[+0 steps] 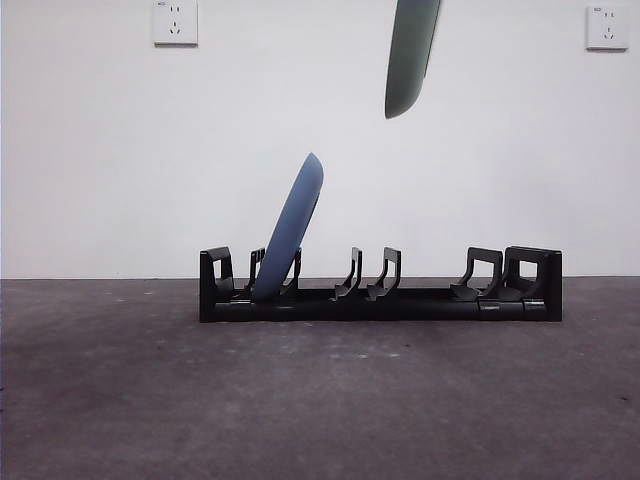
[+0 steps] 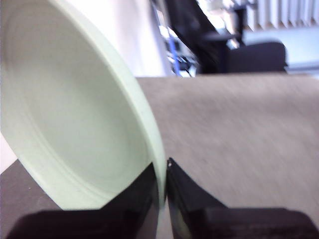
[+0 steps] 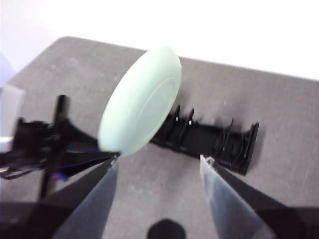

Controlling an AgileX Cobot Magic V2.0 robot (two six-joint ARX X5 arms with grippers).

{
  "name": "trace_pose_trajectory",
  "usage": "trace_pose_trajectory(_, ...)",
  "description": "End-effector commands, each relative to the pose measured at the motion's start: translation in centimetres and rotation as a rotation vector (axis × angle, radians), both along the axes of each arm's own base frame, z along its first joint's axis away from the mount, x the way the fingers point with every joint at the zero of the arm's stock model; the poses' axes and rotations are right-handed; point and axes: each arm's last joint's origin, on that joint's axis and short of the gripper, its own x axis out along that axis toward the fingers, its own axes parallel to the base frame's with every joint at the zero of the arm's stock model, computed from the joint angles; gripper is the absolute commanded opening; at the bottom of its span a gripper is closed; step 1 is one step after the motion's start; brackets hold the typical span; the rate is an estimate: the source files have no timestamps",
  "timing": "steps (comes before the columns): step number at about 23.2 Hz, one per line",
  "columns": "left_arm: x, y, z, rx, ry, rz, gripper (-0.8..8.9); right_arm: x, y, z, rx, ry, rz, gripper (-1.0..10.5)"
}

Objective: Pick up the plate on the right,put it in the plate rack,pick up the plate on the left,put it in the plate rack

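Observation:
A blue plate (image 1: pixel 290 230) stands tilted in a slot near the left end of the black plate rack (image 1: pixel 420 303). A pale green plate (image 1: pixel 410 55) hangs on edge high above the rack's middle. My left gripper (image 2: pixel 163 184) is shut on the rim of the green plate (image 2: pixel 75 114). Held high over the table, my right gripper (image 3: pixel 159 162) is open with nothing between its fingers. Its wrist view looks down on the green plate (image 3: pixel 142 102), the left arm (image 3: pixel 50 144) holding it, and the rack (image 3: pixel 209 139) beneath. The blue plate is hidden in that view.
The rack's middle and right slots hold nothing. Two wall sockets (image 1: pixel 175 22) (image 1: pixel 607 27) sit on the white wall behind. Dark equipment (image 2: pixel 239 45) stands beyond the table's far edge in the left wrist view.

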Motion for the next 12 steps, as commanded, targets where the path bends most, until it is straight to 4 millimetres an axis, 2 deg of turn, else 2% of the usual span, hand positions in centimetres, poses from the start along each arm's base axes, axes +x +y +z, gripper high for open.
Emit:
trace_pose_trajectory(1, 1.7, -0.4, -0.9, -0.107, 0.074, 0.041, -0.08, -0.7, -0.3, -0.3, -0.001, 0.013, -0.001, 2.8)
trace_pose_trajectory(6, 4.4, -1.1, -2.7, -0.150, 0.112, 0.093, -0.08, -2.1, -0.7, 0.0, 0.030, -0.009, 0.010, 2.8)
trace_pose_trajectory(12, 7.5, -2.2, -4.2, -0.143, 0.151, 0.140, -0.08, -2.4, -0.7, 0.0, 0.053, -0.004, 0.050, 2.8)
